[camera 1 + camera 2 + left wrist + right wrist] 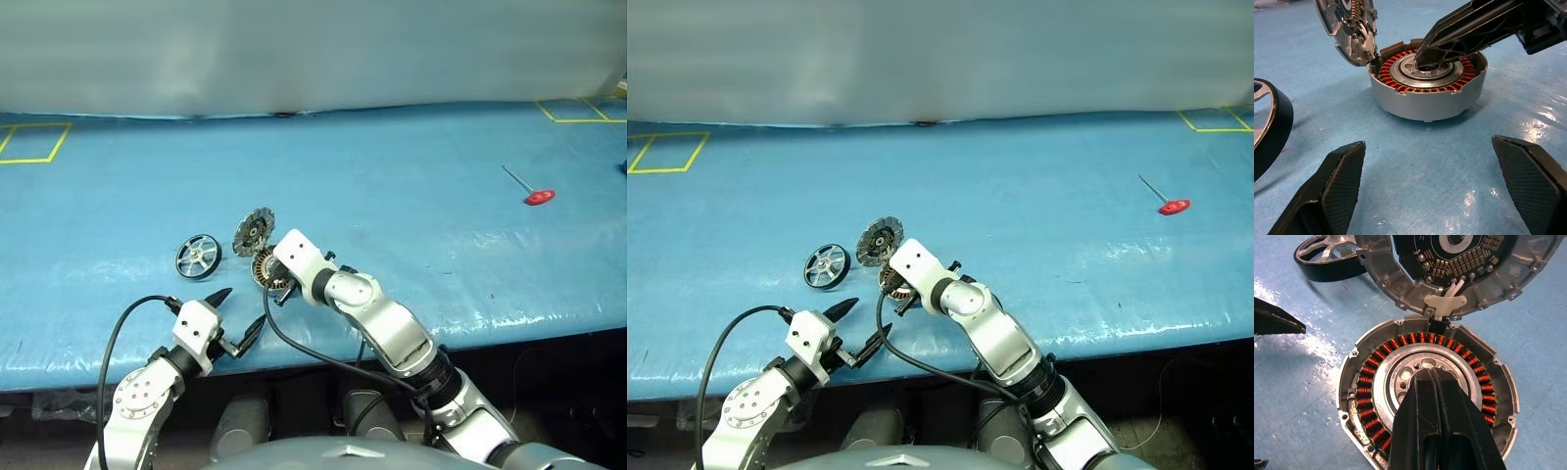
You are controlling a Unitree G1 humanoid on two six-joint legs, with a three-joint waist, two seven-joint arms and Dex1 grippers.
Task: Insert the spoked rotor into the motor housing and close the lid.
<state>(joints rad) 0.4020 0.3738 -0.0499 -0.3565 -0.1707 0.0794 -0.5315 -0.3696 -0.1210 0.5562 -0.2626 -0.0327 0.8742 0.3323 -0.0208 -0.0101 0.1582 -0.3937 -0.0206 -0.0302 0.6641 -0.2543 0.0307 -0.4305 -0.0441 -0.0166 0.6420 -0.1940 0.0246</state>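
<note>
The spoked rotor [197, 257], a small wheel with a dark outer rim, shiny silver spokes and a central hub, lies tilted on the blue-covered table [411, 225], not yet inserted. Just to its right sits the motor housing [1427, 85], a round shallow grey metal cup with a ring of copper-brown windings around a silver hub. Its lid [1449, 269], a round grey metal disc joined at the housing's far edge, stands tilted up and open, its dark detailed inner face showing.

The right tool [1436, 382] has its two black fingers pressed together, gripping nothing; their tips rest in the centre of the housing's hub, seemingly steadying it. The left tool [236, 315] hovers over the table's near edge with its fingers spread wide and empty.

The rotor lies forward and slightly left of the left tool, which is clearly the nearer of the two; the right tool is busy at the housing. With the wheel tilted, its axle points aslant, so a pick likely calls for pinching the rim from above, then carrying it right onto the hub.

Well apart on the right lies a red-handled key [530, 188].
</note>
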